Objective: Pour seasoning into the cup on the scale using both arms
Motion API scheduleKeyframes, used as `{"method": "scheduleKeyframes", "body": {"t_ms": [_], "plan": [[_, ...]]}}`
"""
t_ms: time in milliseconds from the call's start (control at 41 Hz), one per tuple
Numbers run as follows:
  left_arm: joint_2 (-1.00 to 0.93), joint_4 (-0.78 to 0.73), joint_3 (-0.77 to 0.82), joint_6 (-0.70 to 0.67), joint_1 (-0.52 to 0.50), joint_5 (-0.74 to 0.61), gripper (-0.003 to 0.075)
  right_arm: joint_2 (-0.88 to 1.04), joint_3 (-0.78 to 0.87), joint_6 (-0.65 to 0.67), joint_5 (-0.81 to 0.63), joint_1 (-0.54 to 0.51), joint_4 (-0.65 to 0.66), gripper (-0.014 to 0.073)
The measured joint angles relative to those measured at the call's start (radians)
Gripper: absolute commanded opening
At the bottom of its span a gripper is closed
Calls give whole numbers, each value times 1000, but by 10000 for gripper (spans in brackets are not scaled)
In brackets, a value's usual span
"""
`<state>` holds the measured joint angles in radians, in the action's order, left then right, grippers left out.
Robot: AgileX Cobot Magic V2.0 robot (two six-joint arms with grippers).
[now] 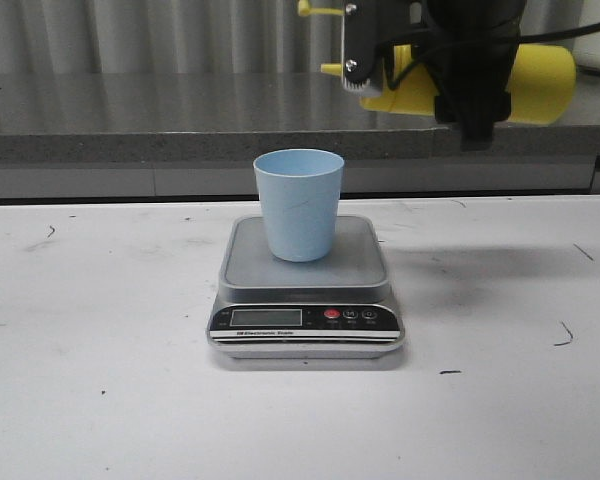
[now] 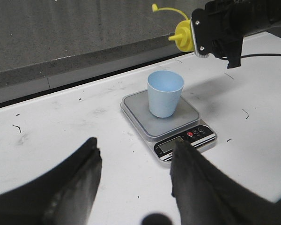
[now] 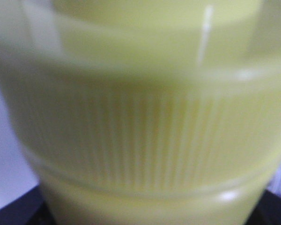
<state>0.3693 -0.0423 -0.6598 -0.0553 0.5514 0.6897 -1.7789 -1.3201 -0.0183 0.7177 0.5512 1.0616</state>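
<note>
While the tall yellow plastic squeeze bottle of seasoning (image 1: 535, 84) is held nearly level above and to the right of the cup, no stream can be seen at its pointed nozzle (image 2: 174, 37); pouring is judged not yet begun. The small cap (image 2: 154, 7) hangs free on its thin tether. The right gripper (image 1: 430, 70) is closed around the bottle; fine ribbing on the yellow collar (image 3: 145, 136) fills the right wrist view. The small pale blue tapered plastic cup (image 1: 299, 203) stands upright on the flat silver digital scale (image 1: 305, 270), apparently empty. The left gripper (image 2: 136, 173) hangs half open, holding nothing, over the scuffed white table (image 1: 90, 330).
</note>
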Motion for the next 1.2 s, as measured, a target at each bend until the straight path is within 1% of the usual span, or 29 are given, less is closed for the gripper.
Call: {"method": "scheduleKeyframes", "body": {"t_ms": [73, 146, 244, 317, 463, 585, 707, 780, 878, 951, 1098, 1195], "plan": [[0, 0, 0, 0, 0, 0, 347, 18, 0, 165, 4, -7, -49, 325], [0, 0, 0, 0, 0, 0, 347, 50, 0, 279, 4, -25, -114, 325], [0, 0, 0, 0, 0, 0, 347, 119, 30, 378, -25, -63, -210, 325], [0, 0, 0, 0, 0, 0, 347, 185, 87, 436, -80, -97, -260, 325], [0, 0, 0, 0, 0, 0, 347, 303, 270, 542, -290, -174, -283, 325], [0, 0, 0, 0, 0, 0, 347, 344, 419, 615, -517, -250, -281, 325], [0, 0, 0, 0, 0, 0, 347, 338, 539, 636, -754, -335, -272, 314], [0, 0, 0, 0, 0, 0, 347, 315, 585, 640, -896, -396, -259, 307], [0, 0, 0, 0, 0, 0, 347, 265, 601, 635, -1050, -464, -248, 307], [0, 0, 0, 0, 0, 0, 347, 222, 601, 605, -1141, -494, -247, 307], [0, 0, 0, 0, 0, 0, 347, 137, 601, 474, -1280, -505, -301, 307], [0, 0, 0, 0, 0, 0, 347, 68, 601, 350, -1367, -505, -365, 307]]}}
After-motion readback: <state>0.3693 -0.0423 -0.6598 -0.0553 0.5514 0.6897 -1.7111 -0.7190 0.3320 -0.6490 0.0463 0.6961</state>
